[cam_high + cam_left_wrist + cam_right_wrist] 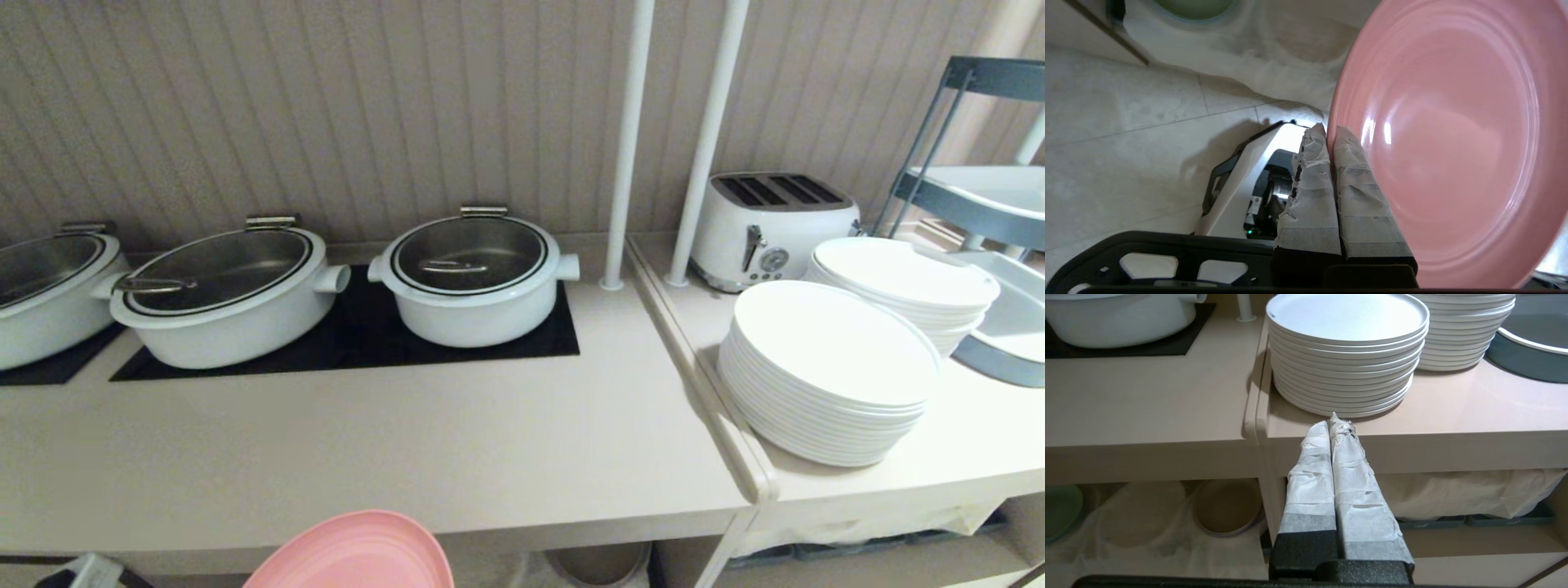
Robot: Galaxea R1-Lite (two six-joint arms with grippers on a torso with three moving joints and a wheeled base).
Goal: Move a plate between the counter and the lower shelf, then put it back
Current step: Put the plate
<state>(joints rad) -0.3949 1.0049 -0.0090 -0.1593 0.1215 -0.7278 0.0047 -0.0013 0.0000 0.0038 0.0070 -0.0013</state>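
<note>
My left gripper (1329, 130) is shut on the rim of the pink plate (1453, 143), one taped finger on each side of the edge. The plate hangs tilted in front of and below the counter's (408, 457) front edge, above the floor, and its top shows at the bottom of the head view (359, 555). The lower shelf (1147, 539), lined with white cloth, opens under the counter. My right gripper (1331, 420) is shut and empty, parked level in front of the counter edge.
Three white lidded pots (473, 278) stand on black hob panels. Two stacks of white plates (829, 376), a toaster (771, 224), two white poles (629, 139) and a trolley (980, 196) fill the right side. A grey-brown plate (1227, 506) and a green plate (1061, 510) lie on the shelf.
</note>
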